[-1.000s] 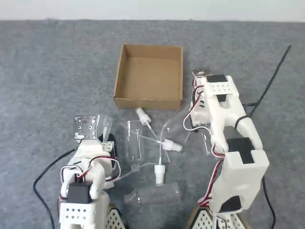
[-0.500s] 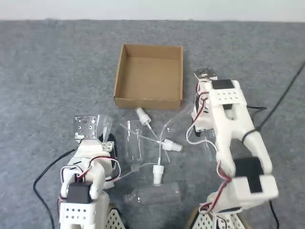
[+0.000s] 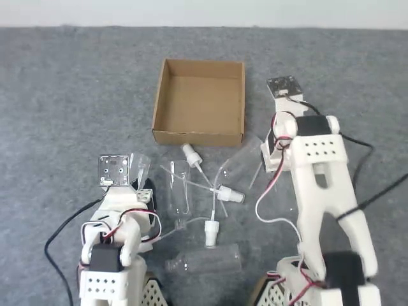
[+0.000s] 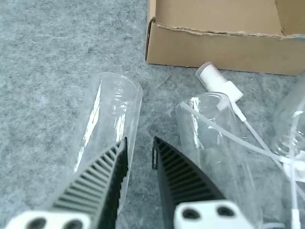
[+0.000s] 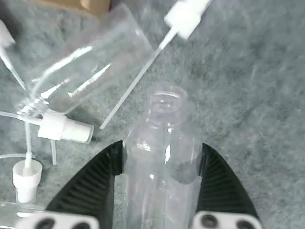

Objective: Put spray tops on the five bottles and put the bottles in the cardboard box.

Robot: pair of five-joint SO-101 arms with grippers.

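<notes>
1. Firstly, right hand (image 5: 161,149): both black jaws are pressed against the sides of the held bottle (image 5: 164,109), grasping it at mid-body. The neck projects free beyond the jaws, with no spray top fitted.
2. Handling, as judged: the held bottle is light, thin-walled and smooth, so likely slippery, and its walls probably give under a hard squeeze. A mid-body hold suits it, because the mouth must stay clear to take a top.
3. Appearance: clear plastic cylinder, rounded shoulder, short neck with an open round mouth, nothing inside.
4. Fourth bottle (image 5: 81,71): same pattern, lying on its side on the table (image 5: 257,71) near the held one.
5. Nearest spray top (image 5: 64,129): white head on a long thin dip tube, lying loose close by. Judged very light, with a tube that bends easily, so it is best taken by the white collar.
6. Left hand (image 4: 139,141): jaws stand a narrow gap apart with nothing between them. The second bottle (image 4: 112,112) lies partly beneath one jaw and the third bottle (image 4: 214,138) just beside.
7. Far spray top (image 4: 217,81): lies loose between the third bottle and the box.
8. Fifth bottle (image 3: 204,260): lies on its side nearest the arm bases.
9. Cardboard box (image 3: 197,136): brown, shallow and open-topped, at the far side of the cluster, with all five bottles outside it.
</notes>
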